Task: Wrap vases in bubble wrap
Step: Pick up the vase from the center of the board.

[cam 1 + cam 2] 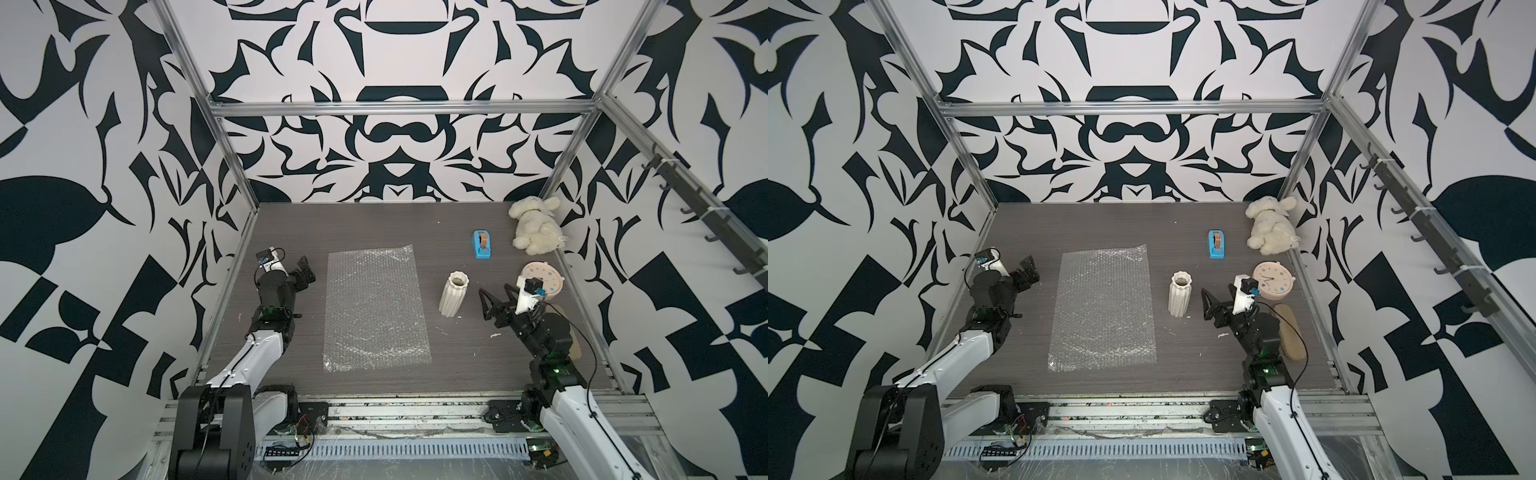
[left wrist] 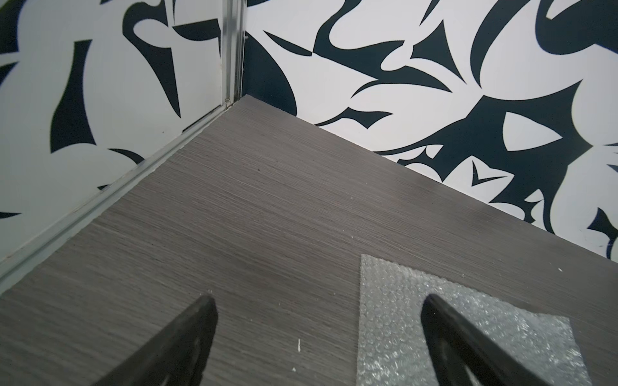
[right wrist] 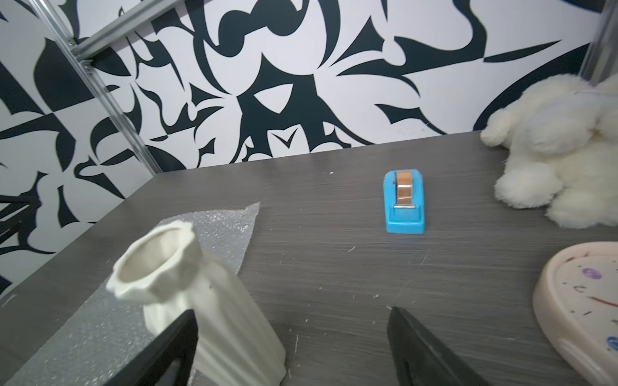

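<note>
The cream ribbed vase point(image 1: 454, 295) point(image 1: 1179, 297) stands upright on the grey table, just right of the bubble wrap. That clear bubble wrap point(image 1: 374, 307) point(image 1: 1104, 307) lies flat in the middle. My right gripper point(image 1: 494, 289) point(image 1: 1217, 289) is open, a short way right of the vase and pointing toward it. In the right wrist view the vase point(image 3: 207, 300) shows behind one finger of the right gripper point(image 3: 292, 310), which holds nothing. My left gripper point(image 1: 306, 269) point(image 2: 319, 300) is open and empty, raised beside the left edge of the bubble wrap point(image 2: 401, 317).
A blue tape dispenser point(image 1: 482, 245) sits behind the vase. A white plush toy point(image 1: 536, 226) lies in the far right corner. The round pink clock point(image 1: 544, 280) lies just behind my right wrist, and a tan oblong object point(image 1: 1289, 332) beside the right arm. Patterned walls close three sides.
</note>
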Available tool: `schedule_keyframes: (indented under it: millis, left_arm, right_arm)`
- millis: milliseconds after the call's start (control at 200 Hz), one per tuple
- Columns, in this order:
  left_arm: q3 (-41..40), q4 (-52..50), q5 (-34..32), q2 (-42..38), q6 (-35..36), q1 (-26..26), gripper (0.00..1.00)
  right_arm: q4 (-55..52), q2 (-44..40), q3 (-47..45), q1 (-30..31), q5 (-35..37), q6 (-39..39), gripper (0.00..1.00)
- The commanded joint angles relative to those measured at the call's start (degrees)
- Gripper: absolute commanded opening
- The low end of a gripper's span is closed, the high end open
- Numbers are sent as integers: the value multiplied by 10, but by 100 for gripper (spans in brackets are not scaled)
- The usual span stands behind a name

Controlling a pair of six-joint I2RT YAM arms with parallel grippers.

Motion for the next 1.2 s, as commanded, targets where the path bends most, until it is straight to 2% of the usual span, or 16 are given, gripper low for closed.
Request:
schedule_keyframes:
  millis: [0,105,185,285,380,535,615,730,1035,1195]
  left_arm:
    - [-5,8,22,5,-14,-3,100]
    - [1,12,35,17,-18,-3,100]
    - [3,17,40,25,-21,-3,100]
    - [5,20,42,31,-27,-3,100]
    - [4,26,47,33,-30,-3,99]
    - [2,23,49,28,-30,-3,99]
    - [1,21,50,24,-30,-2,100]
    - [4,20,57,27,-31,-2,100]
    - [16,25,71,57,-40,-3,99]
    - [16,21,77,53,-46,-2,99]
  right_arm:
    - [16,-40,-30,24,-4,26,92]
    - [16,-80,-49,65,34,5,92]
    - [22,-78,-52,110,68,-23,92]
    - [53,-14,-43,161,93,-58,92]
    - [85,88,-19,190,93,-82,93]
    - [135,214,16,201,102,-106,93]
    - [189,239,11,201,110,-112,93]
    - [195,273,25,201,105,-145,94]
    - [299,386,59,201,80,-201,95]
    - [345,436,73,201,62,-215,91]
